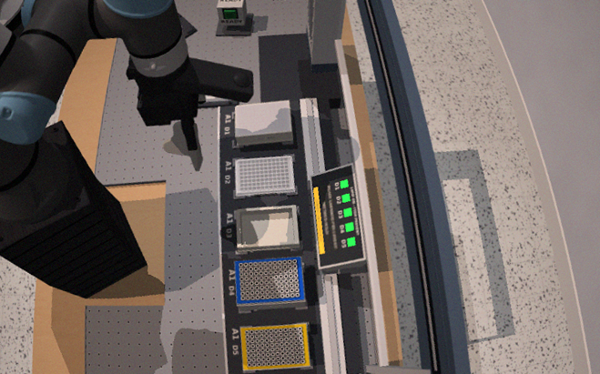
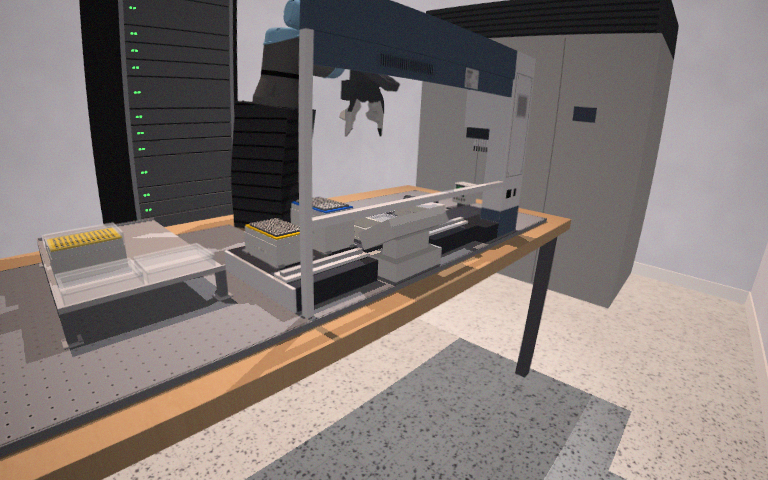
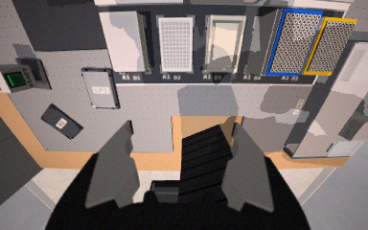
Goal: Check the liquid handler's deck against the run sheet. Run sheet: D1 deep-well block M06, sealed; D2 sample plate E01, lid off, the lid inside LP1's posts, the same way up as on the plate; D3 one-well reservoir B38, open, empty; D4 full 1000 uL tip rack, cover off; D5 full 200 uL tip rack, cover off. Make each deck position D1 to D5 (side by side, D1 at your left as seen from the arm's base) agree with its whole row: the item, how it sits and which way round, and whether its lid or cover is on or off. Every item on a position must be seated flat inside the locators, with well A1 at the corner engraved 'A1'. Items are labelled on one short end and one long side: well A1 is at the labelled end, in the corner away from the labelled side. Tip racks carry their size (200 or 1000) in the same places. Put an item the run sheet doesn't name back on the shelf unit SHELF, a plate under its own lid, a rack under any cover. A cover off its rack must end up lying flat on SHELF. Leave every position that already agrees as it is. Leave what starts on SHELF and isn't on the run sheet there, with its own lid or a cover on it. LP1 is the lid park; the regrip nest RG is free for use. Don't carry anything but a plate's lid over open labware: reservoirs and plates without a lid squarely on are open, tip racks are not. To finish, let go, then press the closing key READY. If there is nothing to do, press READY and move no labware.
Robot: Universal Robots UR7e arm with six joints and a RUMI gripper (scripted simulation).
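Five deck positions lie in a row. D1 holds a sealed deep-well block (image 1: 265, 123). D2 holds a sample plate (image 1: 266, 174) with no lid. D3 holds an open, empty reservoir (image 1: 267, 227). D4 holds a blue-rimmed tip rack (image 1: 270, 280) and D5 a yellow-rimmed tip rack (image 1: 274, 346), both uncovered and full. My gripper (image 1: 189, 134) is open and empty. It hangs high above the table (image 2: 362, 118) on the arm side of D1. The wrist view looks down between the fingers at the deck. The lid park LP1 (image 3: 100, 88) shows a light-rimmed rectangle; I cannot tell whether a clear lid lies in it.
The READY key (image 1: 230, 11) stands beyond D1. The regrip nest RG (image 3: 61, 123) lies near LP1. SHELF (image 2: 124, 260) holds a covered yellow tip rack (image 2: 84, 246) and two clear covers lying flat. The status panel (image 1: 342, 212) shows several green lights. The blue gantry beam (image 2: 407, 45) spans the deck.
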